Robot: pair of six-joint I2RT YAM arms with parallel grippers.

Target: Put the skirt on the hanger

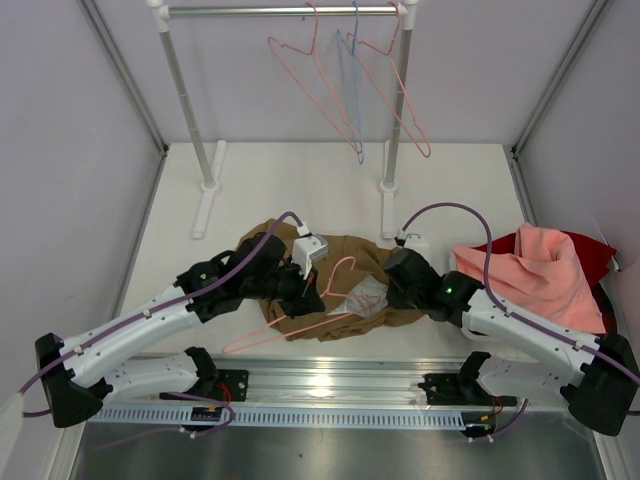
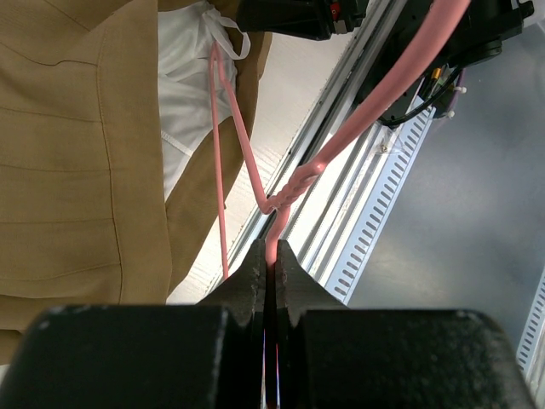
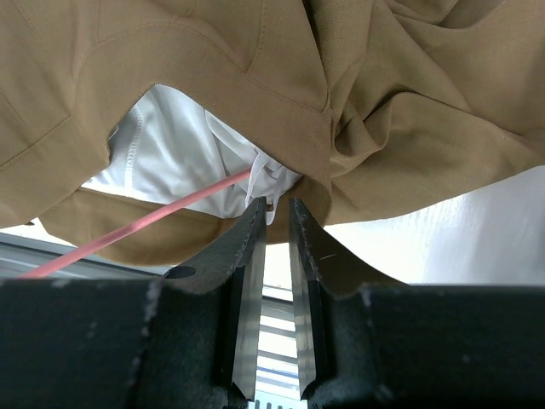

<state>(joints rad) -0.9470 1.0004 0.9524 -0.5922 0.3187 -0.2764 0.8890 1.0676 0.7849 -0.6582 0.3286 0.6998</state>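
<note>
The tan-brown skirt [image 1: 345,255] lies bunched at the middle of the table, its pale lining [image 1: 365,298] showing at the opening. A salmon-pink wire hanger [image 1: 280,333] lies across it. My left gripper [image 1: 312,295] is shut on the hanger wire [image 2: 247,145] just below its twisted neck, next to the skirt [image 2: 77,153]. My right gripper [image 1: 393,285] is at the skirt's right side. In the right wrist view its jaws [image 3: 274,204] stand narrowly apart, tips at the waist edge of the skirt [image 3: 213,60] by a white loop. The hanger wire [image 3: 170,207] runs into the lining there.
A clothes rail [image 1: 290,10] at the back holds two pink hangers [image 1: 312,85] and a light blue one [image 1: 352,95]. A salmon-pink cloth [image 1: 540,270] lies on a dark red cloth [image 1: 592,250] at the right. A metal rail [image 1: 330,375] runs along the near edge.
</note>
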